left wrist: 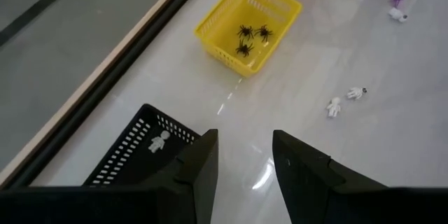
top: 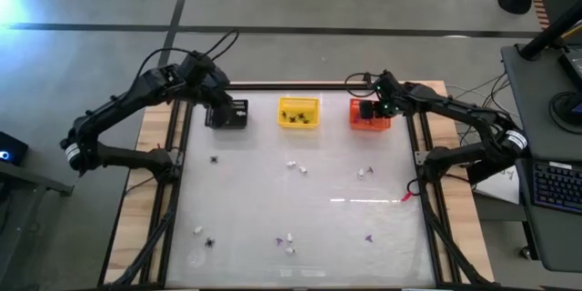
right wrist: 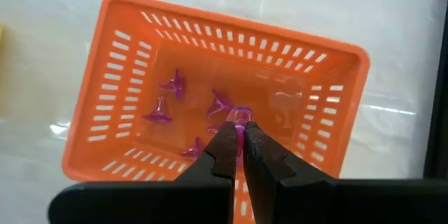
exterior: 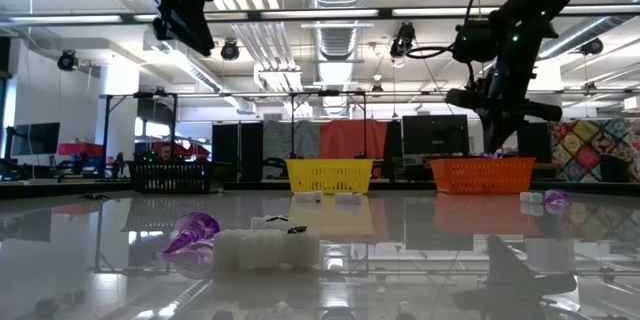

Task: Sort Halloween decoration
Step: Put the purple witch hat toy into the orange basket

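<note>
Three small slatted baskets stand in a row at the table's far side: black (top: 232,114), yellow (top: 298,112), orange (top: 368,120). My left gripper (left wrist: 243,155) hovers open beside the black basket (left wrist: 133,155), which holds a white bit (left wrist: 159,141). Three black spider shapes (left wrist: 250,36) lie in the yellow basket (left wrist: 246,24). My right gripper (right wrist: 239,131) hangs over the orange basket (right wrist: 210,91), shut on a purple bit (right wrist: 241,115). Several purple bits (right wrist: 171,84) lie on that basket's floor. My right gripper pinches the purple bit (right wrist: 241,115) between its two fingertips, only its top showing past them. The fingers slant down from above. The bit hangs clear over the inside of the orange basket.
Loose trinkets lie scattered on the glossy tabletop: a black spider (top: 215,158), white bits (top: 293,165) (top: 362,173), purple bits (top: 369,237) (top: 279,241), and another spider (top: 211,243) near the front. A small red thing (top: 406,197) lies at the right rail.
</note>
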Robot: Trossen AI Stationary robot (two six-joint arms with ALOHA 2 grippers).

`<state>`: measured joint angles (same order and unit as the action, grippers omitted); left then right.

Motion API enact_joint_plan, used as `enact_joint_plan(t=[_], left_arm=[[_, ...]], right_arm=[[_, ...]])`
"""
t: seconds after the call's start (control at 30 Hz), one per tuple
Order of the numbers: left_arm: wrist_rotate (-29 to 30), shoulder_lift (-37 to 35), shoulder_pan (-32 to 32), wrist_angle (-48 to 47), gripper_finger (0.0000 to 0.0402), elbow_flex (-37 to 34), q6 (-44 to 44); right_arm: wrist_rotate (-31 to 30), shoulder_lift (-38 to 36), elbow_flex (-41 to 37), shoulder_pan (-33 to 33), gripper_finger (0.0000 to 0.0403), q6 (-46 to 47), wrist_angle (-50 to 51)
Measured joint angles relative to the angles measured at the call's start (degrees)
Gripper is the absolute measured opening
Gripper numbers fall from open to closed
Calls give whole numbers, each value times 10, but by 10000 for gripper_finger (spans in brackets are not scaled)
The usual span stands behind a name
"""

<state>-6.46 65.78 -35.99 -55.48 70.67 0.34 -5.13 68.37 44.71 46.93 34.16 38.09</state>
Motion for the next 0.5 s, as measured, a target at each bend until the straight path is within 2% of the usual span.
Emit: enact_joint_plan(t=[0.5], left_arm=[[0, 8, 0, 0, 119, 0, -9]], right_arm=[[9, 20, 0, 3, 9, -34, -3]])
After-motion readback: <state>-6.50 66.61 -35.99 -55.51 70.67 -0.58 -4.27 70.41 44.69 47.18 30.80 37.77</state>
